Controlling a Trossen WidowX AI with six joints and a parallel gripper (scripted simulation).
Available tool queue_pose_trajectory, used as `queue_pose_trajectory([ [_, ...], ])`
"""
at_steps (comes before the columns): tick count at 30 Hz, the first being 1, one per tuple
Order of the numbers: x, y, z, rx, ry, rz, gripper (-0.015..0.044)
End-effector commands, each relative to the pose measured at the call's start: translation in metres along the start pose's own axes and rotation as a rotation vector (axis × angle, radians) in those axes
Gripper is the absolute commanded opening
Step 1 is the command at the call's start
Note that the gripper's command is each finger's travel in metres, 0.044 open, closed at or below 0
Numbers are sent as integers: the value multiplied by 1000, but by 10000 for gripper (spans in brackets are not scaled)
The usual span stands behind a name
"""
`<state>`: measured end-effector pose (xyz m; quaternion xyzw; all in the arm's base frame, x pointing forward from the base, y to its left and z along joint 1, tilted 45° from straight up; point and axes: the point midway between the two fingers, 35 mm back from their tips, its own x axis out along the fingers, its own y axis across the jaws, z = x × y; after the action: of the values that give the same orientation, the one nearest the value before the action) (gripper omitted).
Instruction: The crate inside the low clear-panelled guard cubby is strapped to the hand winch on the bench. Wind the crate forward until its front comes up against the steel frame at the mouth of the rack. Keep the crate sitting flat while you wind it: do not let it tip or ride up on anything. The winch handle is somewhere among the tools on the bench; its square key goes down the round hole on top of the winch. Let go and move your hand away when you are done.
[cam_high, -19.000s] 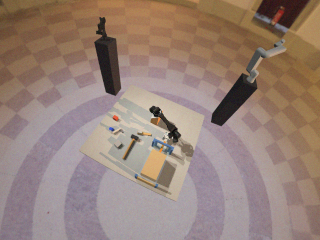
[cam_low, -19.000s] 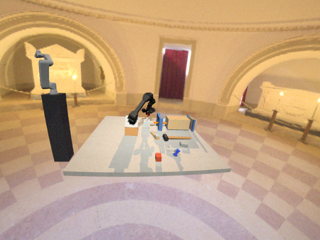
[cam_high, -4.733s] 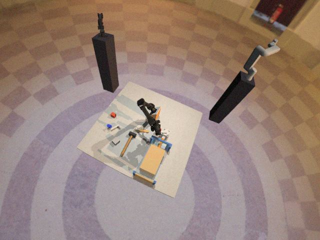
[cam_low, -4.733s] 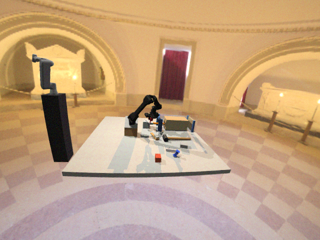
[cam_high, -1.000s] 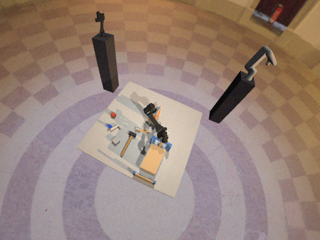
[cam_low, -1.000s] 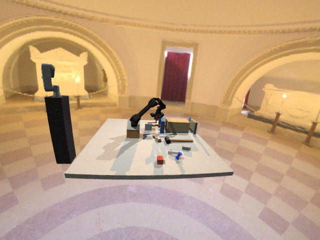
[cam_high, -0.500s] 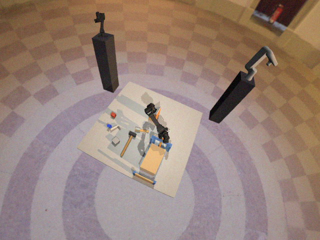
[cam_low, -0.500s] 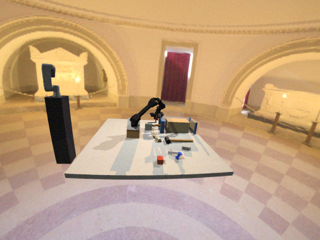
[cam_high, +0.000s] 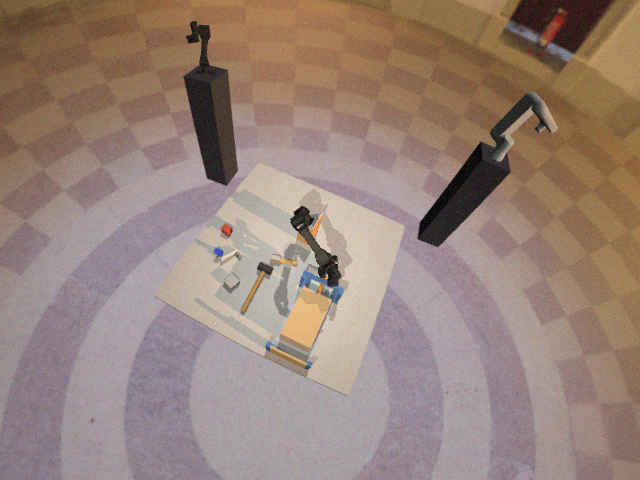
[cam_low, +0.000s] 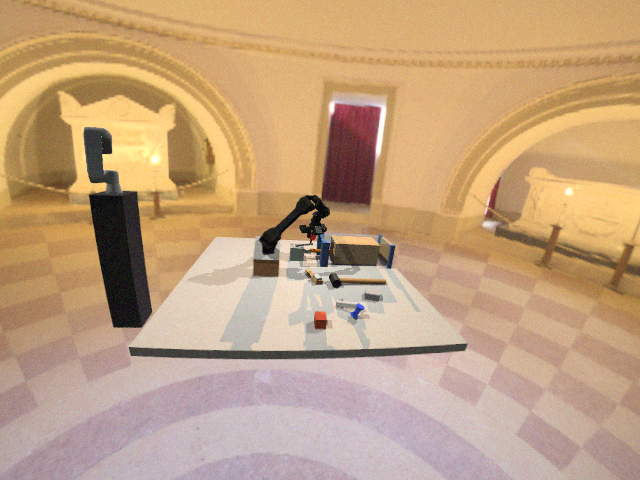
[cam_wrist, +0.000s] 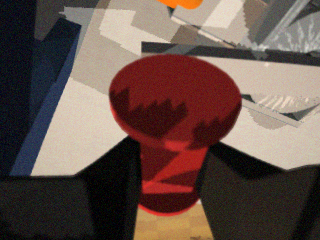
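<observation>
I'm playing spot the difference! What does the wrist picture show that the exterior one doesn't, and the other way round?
Only wrist: the round top face of the red knob.

Only exterior: the black-headed mallet, the blue piece, the red block and the crate's long side.

Both: the end effector shut on that red knob, and some blue frame.

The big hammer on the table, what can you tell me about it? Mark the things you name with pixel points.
The hammer (cam_high: 253, 291) (cam_low: 361, 281) has a stubby, dark, rounded head, perhaps rubber, and a long, straight, tan handle that looks wooden. It lies on its side on the pale table (cam_high: 361, 232) (cam_low: 180, 330), beside the crate (cam_high: 307, 317) (cam_low: 354, 253). Its head is the end nearer the small tan-handled tool (cam_high: 289, 261) (cam_low: 310, 274), without touching it. Only the table appears to touch it.
</observation>
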<state>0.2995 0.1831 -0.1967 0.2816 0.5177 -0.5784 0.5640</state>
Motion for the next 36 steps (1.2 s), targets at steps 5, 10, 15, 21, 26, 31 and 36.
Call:
queue_pose_trajectory([
  [5, 13, -5, -26, -26, 30, -4, 0],
  [10, 13, -5, -28, -26, 31, -4, 0],
  [15, 15, -6, -31, -26, 31, -4, 0],
  [21, 16, -8, -35, -26, 31, -4, 0],
  [26, 17, -9, -38, -26, 31, -4, 0],
  [31, 17, -9, -38, -26, 31, -4, 0],
  [36, 18, -10, -39, -26, 31, -4, 0],
])
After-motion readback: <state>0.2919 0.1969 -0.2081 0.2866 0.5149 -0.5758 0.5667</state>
